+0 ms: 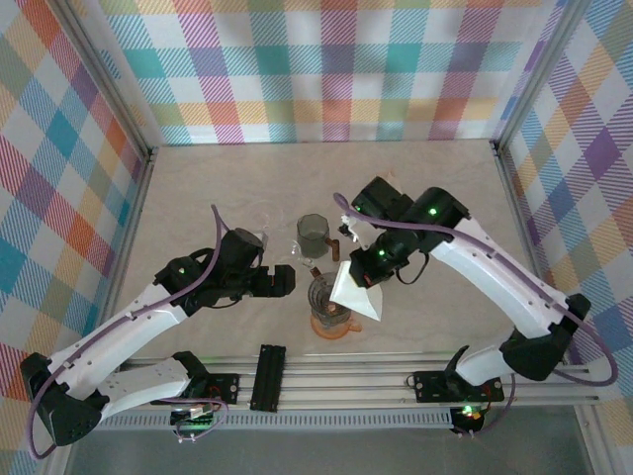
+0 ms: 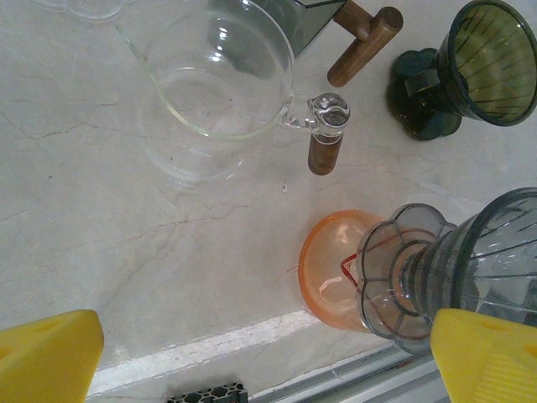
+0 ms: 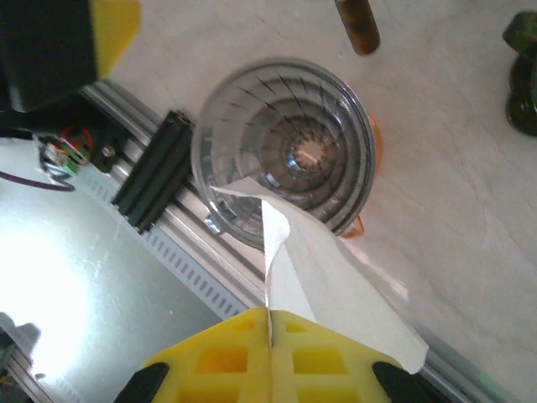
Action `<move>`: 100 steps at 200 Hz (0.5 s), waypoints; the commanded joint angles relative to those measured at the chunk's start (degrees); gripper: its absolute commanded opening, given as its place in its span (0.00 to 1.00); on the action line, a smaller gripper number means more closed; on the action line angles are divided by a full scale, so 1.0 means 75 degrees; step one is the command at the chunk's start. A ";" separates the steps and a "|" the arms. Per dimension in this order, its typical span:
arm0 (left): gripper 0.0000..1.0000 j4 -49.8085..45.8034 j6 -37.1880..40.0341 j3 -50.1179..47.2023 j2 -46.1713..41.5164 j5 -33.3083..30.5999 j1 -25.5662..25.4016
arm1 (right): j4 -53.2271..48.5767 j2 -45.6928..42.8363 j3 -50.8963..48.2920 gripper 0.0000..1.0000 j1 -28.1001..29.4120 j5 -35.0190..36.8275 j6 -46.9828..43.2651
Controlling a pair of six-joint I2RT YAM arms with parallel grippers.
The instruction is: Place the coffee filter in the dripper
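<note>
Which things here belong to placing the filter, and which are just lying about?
In the job: coffee filter, pinched in the right hand; clear dripper on its orange glass mug.
Lying about: glass carafe; green dripper; smoky mug with wooden handle.

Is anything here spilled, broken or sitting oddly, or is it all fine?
Nothing looks spilled or broken. One oddity: the white paper filter, pinched in the right gripper, is folded flat, its corner hanging over the rim of the grey dripper rather than opened into a cone inside it.
</note>
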 commanded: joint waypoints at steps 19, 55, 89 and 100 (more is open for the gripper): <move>0.97 0.0344 0.0242 -0.0105 -0.0346 0.0389 0.0050 | -0.0811 0.0755 0.0926 0.00 0.0300 0.0458 -0.0015; 0.98 0.0378 0.0282 -0.0135 -0.0528 0.0403 0.0050 | -0.1444 0.1577 0.1757 0.00 0.0631 0.0989 -0.0156; 0.99 0.0417 0.0318 -0.0310 -0.0627 0.0342 0.0065 | -0.1382 0.1954 0.1987 0.00 0.0832 0.1040 -0.0118; 0.98 0.0471 0.0355 -0.0360 -0.0650 0.0409 0.0064 | -0.1267 0.2038 0.1959 0.00 0.0917 0.1044 -0.0111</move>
